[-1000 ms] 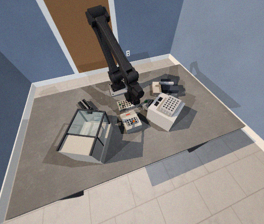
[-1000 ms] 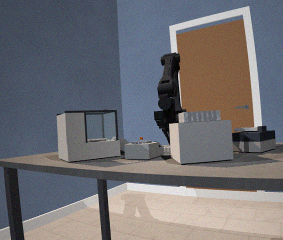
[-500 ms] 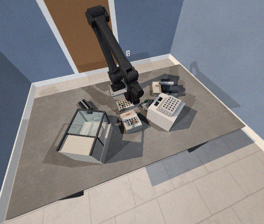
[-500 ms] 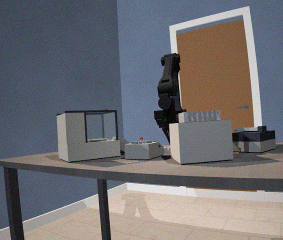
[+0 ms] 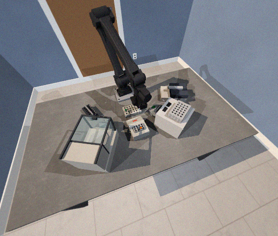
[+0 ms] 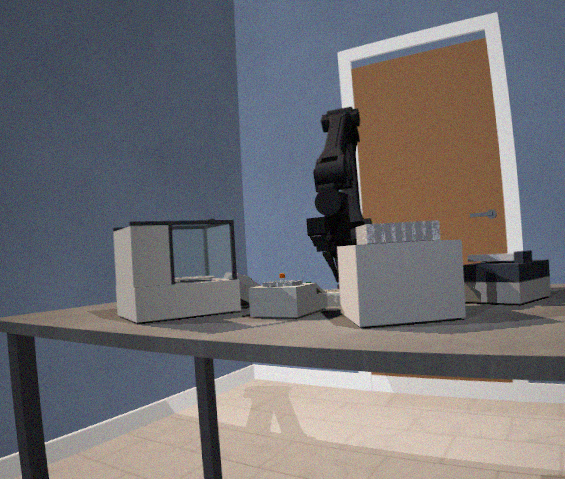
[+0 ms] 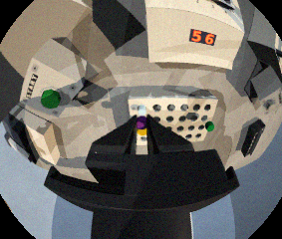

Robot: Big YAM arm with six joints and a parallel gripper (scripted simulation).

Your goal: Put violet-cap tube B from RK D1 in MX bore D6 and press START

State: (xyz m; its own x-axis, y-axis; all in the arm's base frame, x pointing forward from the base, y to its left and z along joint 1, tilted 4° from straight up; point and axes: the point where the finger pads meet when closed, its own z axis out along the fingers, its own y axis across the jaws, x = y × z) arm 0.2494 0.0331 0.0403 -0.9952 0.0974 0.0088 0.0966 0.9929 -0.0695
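Observation:
Tube B's violet cap (image 7: 141, 121) shows between my two fingertips in the wrist view, at the left end of the tube rack RK (image 7: 174, 116). My gripper (image 7: 141, 119) is shut on tube B and stands low over the rack (image 5: 131, 110). In the top view the wrist (image 5: 141, 97) hides the tube. The mixer MX (image 5: 174, 117) is the big white box with a grey block of bores on top (image 5: 179, 111). Its green START key (image 7: 49, 99) shows at the left of the wrist view. I see no lit lamp on the mixer's top.
A green-capped tube (image 7: 210, 126) stands in the rack. The dry block DB (image 5: 137, 127) (image 7: 202, 38) with a red display holds an orange-capped tube (image 5: 141, 127). The glass-walled balance BAL (image 5: 89, 143), the magnet block MG (image 5: 91, 110) and the spectrophotometer SP (image 5: 174, 91) stand around.

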